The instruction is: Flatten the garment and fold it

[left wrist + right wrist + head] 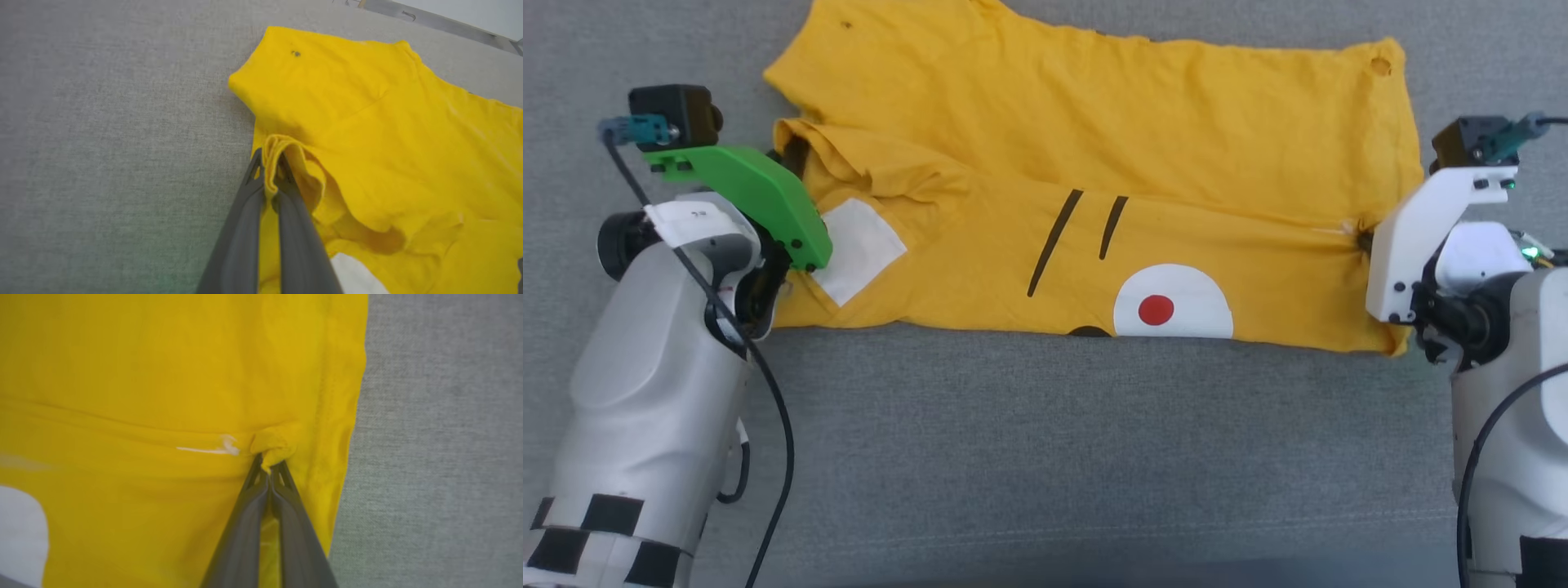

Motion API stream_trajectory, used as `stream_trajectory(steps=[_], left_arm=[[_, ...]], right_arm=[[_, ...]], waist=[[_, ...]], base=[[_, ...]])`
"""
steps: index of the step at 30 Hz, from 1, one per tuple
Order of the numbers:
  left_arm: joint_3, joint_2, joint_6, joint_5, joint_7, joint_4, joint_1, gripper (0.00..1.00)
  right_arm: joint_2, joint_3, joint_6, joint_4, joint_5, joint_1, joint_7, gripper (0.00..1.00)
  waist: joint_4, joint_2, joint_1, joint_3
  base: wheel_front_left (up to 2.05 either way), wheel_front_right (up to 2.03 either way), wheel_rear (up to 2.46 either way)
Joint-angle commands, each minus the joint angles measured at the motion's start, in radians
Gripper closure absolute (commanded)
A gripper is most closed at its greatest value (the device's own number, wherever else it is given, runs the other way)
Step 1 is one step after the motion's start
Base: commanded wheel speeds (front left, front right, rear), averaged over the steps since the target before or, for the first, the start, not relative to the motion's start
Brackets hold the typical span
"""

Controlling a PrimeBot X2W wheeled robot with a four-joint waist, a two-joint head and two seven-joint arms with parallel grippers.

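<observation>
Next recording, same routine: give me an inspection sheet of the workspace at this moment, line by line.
Surface: grey woven surface, flat.
Job's things: yellow garment spread sideways, with its printed near part doubled over the plain part. There is a small hole or mark near its far right corner.
Clutter: nothing seen.
Grippers: left gripper shut on a bunched edge of the garment; right gripper shut on a pinch of cloth near the opposite end.
Cables: black cable hangs loose along the left arm; second cable loops beside the right arm.
Surroundings: grey strip beyond the surface's far edge, in the left wrist view.
</observation>
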Motion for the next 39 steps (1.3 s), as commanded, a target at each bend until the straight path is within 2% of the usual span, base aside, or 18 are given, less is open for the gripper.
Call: stream_trajectory(steps=[1, 4, 5, 6, 7, 8, 14, 20, 24, 31, 39], left_arm=[[-0.009, -0.006, -0.006, 0.013, -0.003, 0.035, -0.019, 1.0], [-0.016, -0.017, -0.012, 0.011, -0.004, 0.1, -0.03, 1.0], [-0.018, -0.022, -0.017, 0.011, -0.011, 0.119, -0.034, 1.0], [-0.016, -0.028, -0.021, 0.006, -0.018, 0.132, -0.036, 0.86], [-0.015, -0.036, -0.028, 0.0, -0.028, 0.145, -0.04, 0.51], [-0.016, -0.041, -0.033, -0.001, -0.033, 0.155, -0.043, 0.0], [-0.005, -0.061, -0.053, -0.02, -0.089, 0.183, -0.038, 0.0], [0.013, -0.024, -0.013, -0.014, -0.149, 0.145, 0.073, 0.0], [-0.001, -0.009, 0.044, -0.019, -0.07, 0.107, 0.177, 0.0], [-0.043, 0.007, 0.147, -0.022, 0.122, -0.008, 0.27, 0.0], [-0.07, 0.018, 0.174, -0.038, 0.238, -0.045, 0.301, 0.0]], right_arm=[[0.006, 0.008, -0.002, 0.031, -0.014, 0.008, 0.02, 1.0], [0.009, 0.011, -0.002, 0.034, -0.013, 0.008, 0.019, 1.0], [0.01, 0.011, -0.002, 0.033, -0.01, 0.01, 0.01, 0.73], [0.01, 0.008, -0.002, 0.032, -0.006, 0.013, 0.003, 0.05], [0.011, 0.005, -0.002, 0.029, -0.002, 0.018, -0.004, 0.0], [0.011, 0.0, -0.002, 0.025, 0.004, 0.025, -0.01, 0.0], [0.012, -0.054, -0.002, -0.047, 0.064, 0.101, -0.083, 0.0], [0.013, -0.095, -0.002, -0.149, 0.11, 0.228, -0.115, 0.0], [0.014, -0.115, -0.002, -0.226, 0.132, 0.303, -0.103, 0.0], [0.014, -0.133, -0.002, -0.3, 0.173, 0.368, -0.083, 0.0], [0.015, -0.114, -0.002, -0.296, 0.198, 0.366, -0.097, 0.0]], waist=[[-0.011, 0.0, 0.0, 0.04], [-0.012, 0.0, 0.0, 0.035], [-0.011, 0.0, 0.0, 0.028], [-0.009, 0.0, 0.0, 0.019], [-0.005, 0.0, 0.0, 0.008], [0.0, 0.0, 0.0, -0.003], [0.03, 0.0, 0.0, -0.118], [0.039, 0.0, 0.0, -0.23], [0.037, 0.0, 0.0, -0.254], [0.021, 0.0, 0.0, -0.225], [-0.017, 0.0, 0.0, -0.182]], base=[[0.0, 0.0, 0.0], [0.0, 0.0, 0.0], [0.0, 0.0, 0.0], [0.0, 0.0, 0.0], [0.0, 0.0, 0.0], [0.0, 0.0, 0.0], [0.0, 0.0, 0.0], [0.0, 0.0, 0.0], [0.0, 0.0, 0.0], [0.0, 0.0, 0.0], [0.0, 0.0, 0.0]])
